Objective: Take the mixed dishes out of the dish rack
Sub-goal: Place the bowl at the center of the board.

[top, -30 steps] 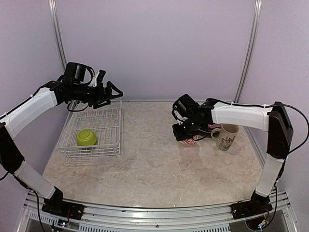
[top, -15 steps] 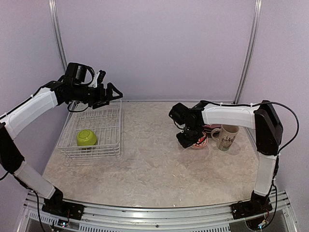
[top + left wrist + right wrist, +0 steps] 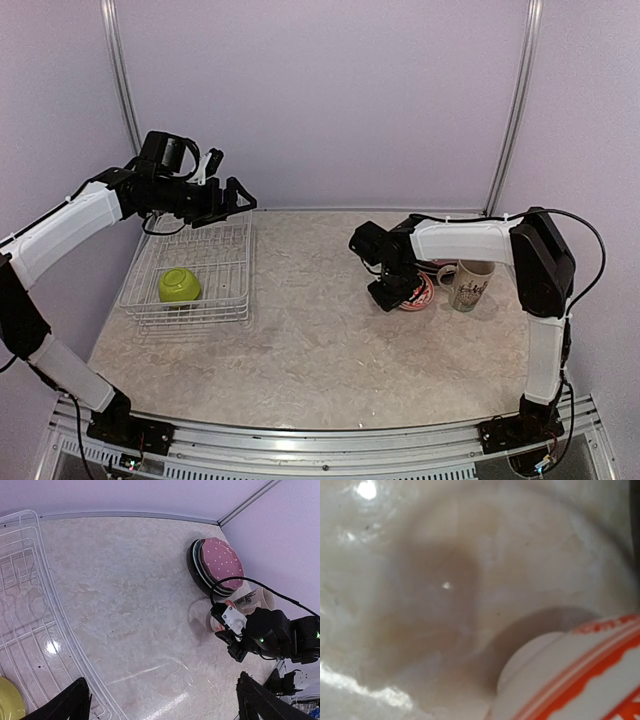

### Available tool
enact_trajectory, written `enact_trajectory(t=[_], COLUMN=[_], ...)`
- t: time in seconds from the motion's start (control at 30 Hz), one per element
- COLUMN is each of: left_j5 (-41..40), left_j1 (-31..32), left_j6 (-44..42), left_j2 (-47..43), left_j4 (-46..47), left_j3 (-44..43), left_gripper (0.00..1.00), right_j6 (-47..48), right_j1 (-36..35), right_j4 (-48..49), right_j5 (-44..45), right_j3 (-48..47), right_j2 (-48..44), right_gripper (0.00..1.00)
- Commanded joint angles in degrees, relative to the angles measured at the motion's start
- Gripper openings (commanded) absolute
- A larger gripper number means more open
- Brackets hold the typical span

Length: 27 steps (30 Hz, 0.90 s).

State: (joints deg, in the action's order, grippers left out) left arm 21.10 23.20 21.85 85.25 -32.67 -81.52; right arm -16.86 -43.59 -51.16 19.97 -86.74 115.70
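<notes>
The dish rack (image 3: 215,262), a white wire basket, sits at the left and holds a lime-green bowl (image 3: 179,285). My left gripper (image 3: 229,190) hovers open above the rack's far right corner, nothing between its fingers (image 3: 75,702). The rack's wires (image 3: 30,605) fill the left of its wrist view. My right gripper (image 3: 398,292) is low at the table, shut on the rim of the small white-and-red bowl (image 3: 417,293) (image 3: 580,680). A cream printed mug (image 3: 470,283) stands just right of it. Stacked plates (image 3: 220,565), the pink polka-dot one on top, lie behind them.
Purple walls close the table at the back and sides, with upright metal posts (image 3: 512,110) in the corners. Marbled tabletop (image 3: 320,340) lies between the rack and the set-down dishes. The right arm's cable (image 3: 260,585) arcs over the plates.
My right gripper has carried the small bowl a little right and lower, closer to the mug, with its wrist turned. The left gripper has barely shifted.
</notes>
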Motion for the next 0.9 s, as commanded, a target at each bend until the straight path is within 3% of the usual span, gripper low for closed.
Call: enact_trajectory(t=[0.0, 0.33, 0.87], left_j5=[-1.4, -4.7, -8.6], left_j1=[0.5, 1.3, 2.1], left_j6=[-1.4, -2.2, -3.1], left_j2=[0.8, 0.0, -0.3], left_j4=[-1.4, -1.6, -2.5], left_j3=[-0.8, -0.4, -0.7], left_gripper=[0.97, 0.97, 0.98], right_j6=[0.6, 0.4, -2.4], right_j1=[0.4, 0.4, -2.9], right_j4=[0.1, 0.5, -1.0], right_j5=[2.2, 2.6, 1.0], right_j3=[-1.1, -0.3, -2.5], right_j2=[1.3, 2.1, -6.9], right_gripper=[0.04, 0.17, 0.66])
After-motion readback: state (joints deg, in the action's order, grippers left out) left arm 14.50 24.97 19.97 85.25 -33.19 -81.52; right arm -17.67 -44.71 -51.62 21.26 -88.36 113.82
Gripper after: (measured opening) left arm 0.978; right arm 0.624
